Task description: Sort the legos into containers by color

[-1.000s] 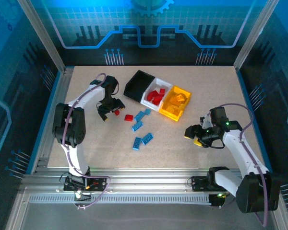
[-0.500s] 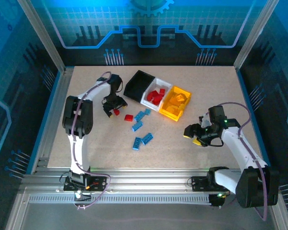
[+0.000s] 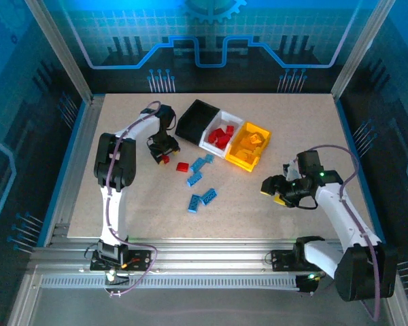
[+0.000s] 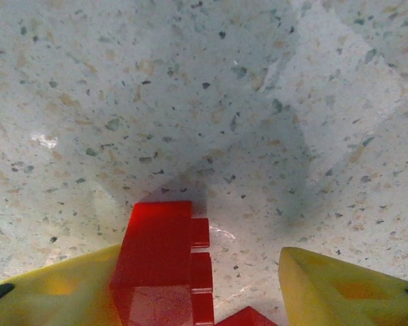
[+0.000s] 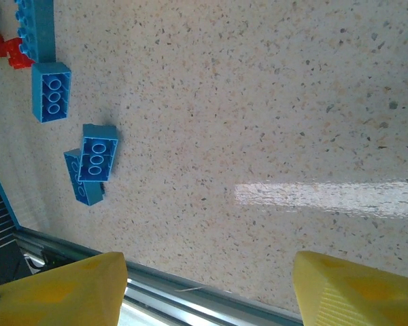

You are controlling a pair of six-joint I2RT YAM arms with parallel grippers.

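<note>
- The left gripper (image 4: pixel 200 263) is down at the speckled tabletop (image 4: pixel 211 102), its yellow fingers (image 4: pixel 340 288) apart and not yet clamped.
- A small red plastic brick (image 4: pixel 156 261) sits between them, touching one finger, with a gap to the other.
- Just right of this gripper and slightly beyond it, the black plastic bin (image 3: pixel 189 125), white bin (image 3: pixel 236 124) and yellow-orange bin (image 3: pixel 239 157) stand in a row.
- Red bricks (image 3: pixel 221 138) lie in the white bin.
- The right gripper (image 5: pixel 209 265) hangs with its jaws spread over bare tabletop.
- Blue plastic bricks (image 3: pixel 202 199) lie well to its left.

The table (image 3: pixel 306 125) lies bare right of the bins (image 3: pixel 189 126).
</note>
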